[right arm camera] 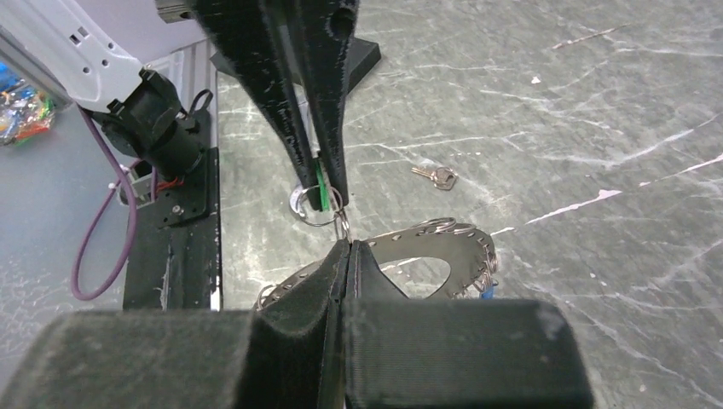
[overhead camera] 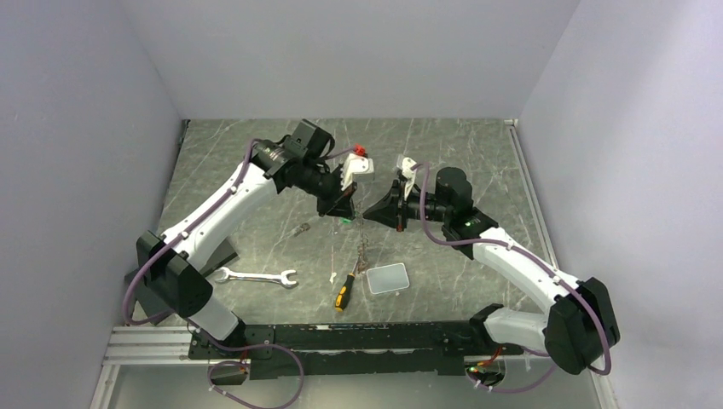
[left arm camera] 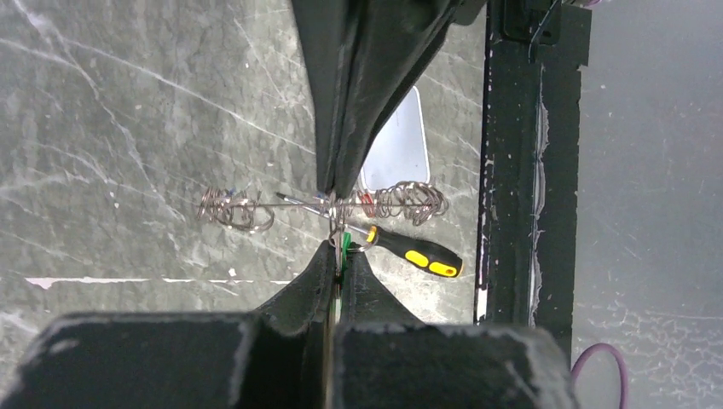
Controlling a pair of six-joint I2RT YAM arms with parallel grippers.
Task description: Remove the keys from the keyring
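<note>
The left hand (left arm camera: 334, 256) is shut tight. It pinches a key with a green tag (right arm camera: 321, 189) between its two fingers. A small shiny ring hangs at the tip of this hand, right by the green tag.

The right hand (right arm camera: 348, 249) is shut tight too. It grips the keyring (right arm camera: 430, 226) at one spot on its edge. The two hands are tip to tip, almost touching, and both are up in the air above the bench (right arm camera: 597, 102).

The keyring is a flat metal plate with a hole in it and small wire rings along its edge. It starts at the right hand's fingertips and hangs down and away from both hands. A bit of a blue tag (right arm camera: 486, 296) shows on the plate, close beside the right hand's finger.

One loose key (right arm camera: 435, 176) lies flat on the bench, off to the side of both hands and well apart from the keyring.

Below the hands, a screwdriver (left arm camera: 418, 254) with a yellow and black handle lies on the bench. A grey box (left arm camera: 396, 149) sits just beside it. An open-ended wrench (overhead camera: 254, 276) lies farther off, on the left hand's side, near that arm's base.
</note>
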